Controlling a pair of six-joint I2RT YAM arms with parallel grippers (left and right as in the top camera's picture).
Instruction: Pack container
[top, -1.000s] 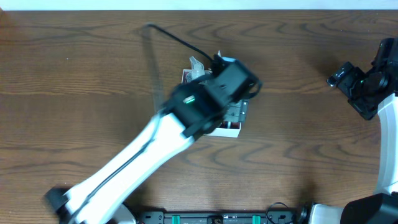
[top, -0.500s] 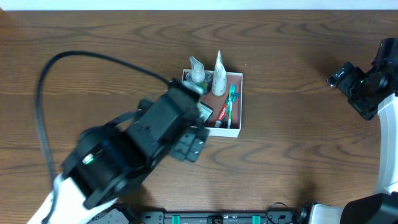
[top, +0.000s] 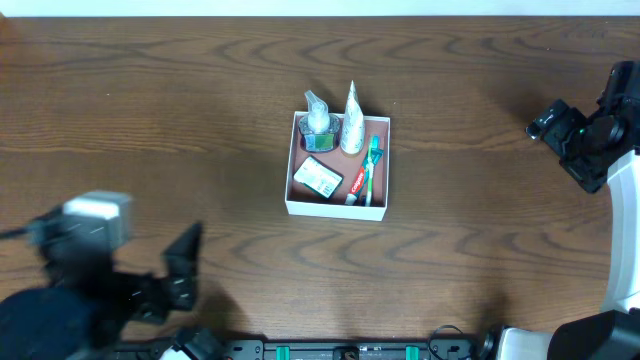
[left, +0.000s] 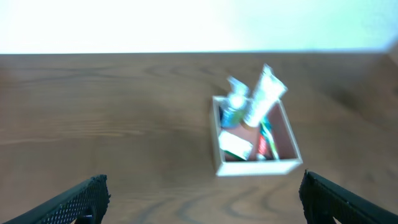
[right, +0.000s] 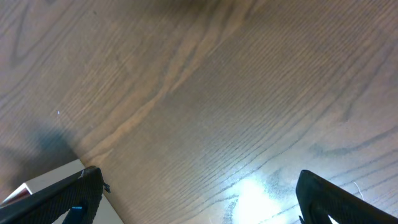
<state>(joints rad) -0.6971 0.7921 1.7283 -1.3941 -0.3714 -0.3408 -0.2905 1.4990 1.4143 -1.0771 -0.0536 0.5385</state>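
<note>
White-walled container (top: 336, 210) well apart from left and right jaws (both pairs spread, empty)

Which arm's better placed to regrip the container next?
Probably left: the left gripper is open and faces the container squarely; the right gripper, also open, sees mostly table and just a corner of the container.

Even bright light; left wrist view motion-blurred; glare on table (right: 255, 190), right wrist view.
</note>
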